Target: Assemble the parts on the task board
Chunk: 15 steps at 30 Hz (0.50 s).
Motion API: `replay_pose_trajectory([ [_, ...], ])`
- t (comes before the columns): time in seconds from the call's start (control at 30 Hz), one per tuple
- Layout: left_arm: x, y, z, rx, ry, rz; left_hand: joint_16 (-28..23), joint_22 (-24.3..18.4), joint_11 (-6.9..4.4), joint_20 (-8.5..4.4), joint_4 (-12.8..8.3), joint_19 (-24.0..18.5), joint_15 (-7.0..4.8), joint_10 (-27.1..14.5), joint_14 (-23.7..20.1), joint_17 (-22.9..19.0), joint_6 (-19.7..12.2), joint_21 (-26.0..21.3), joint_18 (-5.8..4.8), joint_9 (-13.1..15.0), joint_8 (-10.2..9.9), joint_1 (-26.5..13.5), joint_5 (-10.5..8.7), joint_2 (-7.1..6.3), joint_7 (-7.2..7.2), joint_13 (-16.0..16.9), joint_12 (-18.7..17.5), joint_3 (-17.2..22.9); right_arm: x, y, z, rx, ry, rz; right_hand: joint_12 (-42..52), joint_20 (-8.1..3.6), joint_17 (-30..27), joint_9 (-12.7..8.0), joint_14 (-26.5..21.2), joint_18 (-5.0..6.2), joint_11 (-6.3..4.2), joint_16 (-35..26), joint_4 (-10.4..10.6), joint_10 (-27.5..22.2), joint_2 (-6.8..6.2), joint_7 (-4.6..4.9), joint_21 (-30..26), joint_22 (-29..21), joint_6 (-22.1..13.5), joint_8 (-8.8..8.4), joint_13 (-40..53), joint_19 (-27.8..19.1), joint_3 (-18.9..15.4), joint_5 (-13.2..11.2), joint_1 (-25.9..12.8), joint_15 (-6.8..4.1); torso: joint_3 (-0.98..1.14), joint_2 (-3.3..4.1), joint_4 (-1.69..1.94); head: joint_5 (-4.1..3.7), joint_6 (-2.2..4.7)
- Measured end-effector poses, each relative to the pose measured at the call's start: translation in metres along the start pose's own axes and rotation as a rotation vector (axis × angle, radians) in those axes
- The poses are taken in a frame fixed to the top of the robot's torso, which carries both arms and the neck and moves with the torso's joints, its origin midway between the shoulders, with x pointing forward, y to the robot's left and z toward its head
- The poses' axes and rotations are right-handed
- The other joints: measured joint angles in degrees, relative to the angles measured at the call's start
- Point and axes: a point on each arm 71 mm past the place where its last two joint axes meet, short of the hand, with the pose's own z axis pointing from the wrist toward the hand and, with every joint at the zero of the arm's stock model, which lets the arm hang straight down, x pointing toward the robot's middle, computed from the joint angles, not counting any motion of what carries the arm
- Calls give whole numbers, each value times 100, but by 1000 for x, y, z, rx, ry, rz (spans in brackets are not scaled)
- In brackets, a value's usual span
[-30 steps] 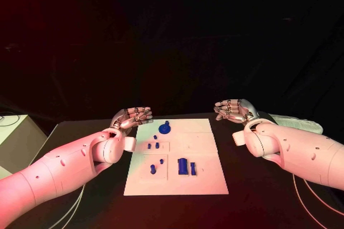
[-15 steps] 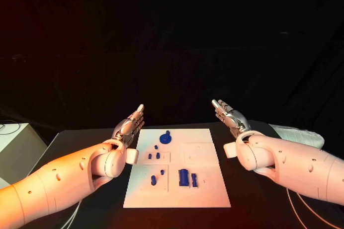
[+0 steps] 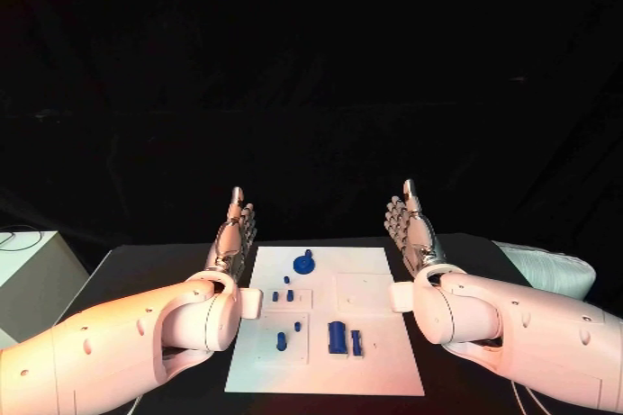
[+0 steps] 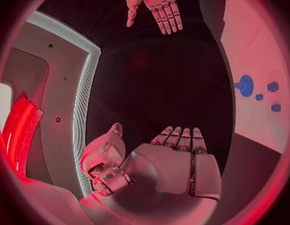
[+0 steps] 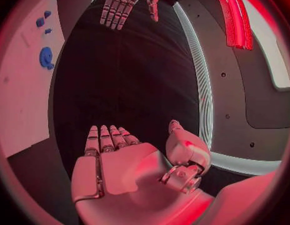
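Observation:
The white task board (image 3: 376,343) lies flat in the middle of the black table. A round blue part (image 3: 304,264) sits near its far edge, small blue pegs (image 3: 282,295) stand at mid-left, and taller blue blocks (image 3: 343,337) stand nearer me. My left hand (image 3: 234,231) is raised beside the board's far left corner, fingers straight and together, holding nothing. My right hand (image 3: 408,228) is raised the same way at the far right corner, also empty. The left wrist view shows the board (image 4: 257,60), the round part (image 4: 245,85) and the right hand (image 4: 154,2).
A white box (image 3: 23,271) stands off the table's left side. A pale ribbed object (image 3: 552,269) lies at the table's right edge. The right wrist view shows the board (image 5: 23,85), the round part (image 5: 45,57) and my left hand (image 5: 126,0).
Both hands have opened from curled fists to straight fingers and risen upright at the board's far corners. The head camera has shifted, so the board sits lower in the picture.

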Motion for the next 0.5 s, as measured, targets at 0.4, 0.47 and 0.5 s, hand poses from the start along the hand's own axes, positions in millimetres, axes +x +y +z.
replay_pose_trajectory([
  [0.4,-3,-3,-2,10,-77,17,0,-13,-8,1,-24,-61,-1,-70,-61,-17,-55,-1,1,-16,-26,-270,-23,16,-13,-4,0,-24,-3,0,-2,4,-55,10,-25,-3,-29,-20,-86,-86,-9,-26,-18,-70,8,-4,0,-25,-64,-22,-12,-78,-17,-33,-244,4,-3,1,9,-1,2],
  [0.47,-3,-3,-2,10,-81,18,0,-14,-7,1,-24,-60,-1,-70,-61,-17,-55,0,1,-16,-26,-270,-23,16,-13,-4,0,-24,-3,0,-2,4,-59,10,-25,-3,-29,-20,-86,-87,-9,-26,-18,-70,8,-4,0,-25,-63,-22,-12,-78,-17,-33,-244,4,-3,1,9,-1,2],
  [0.5,-4,-3,-2,10,-84,18,0,-13,-8,1,-24,-61,-1,-70,-61,-17,-55,-1,1,-16,-26,-270,-23,16,-13,-4,0,-24,-3,0,-2,4,-60,10,-24,-3,-29,-20,-86,-87,-9,-27,-17,-70,8,-4,0,-25,-63,-22,-12,-78,-17,-33,-244,4,-3,1,9,-1,2],
])
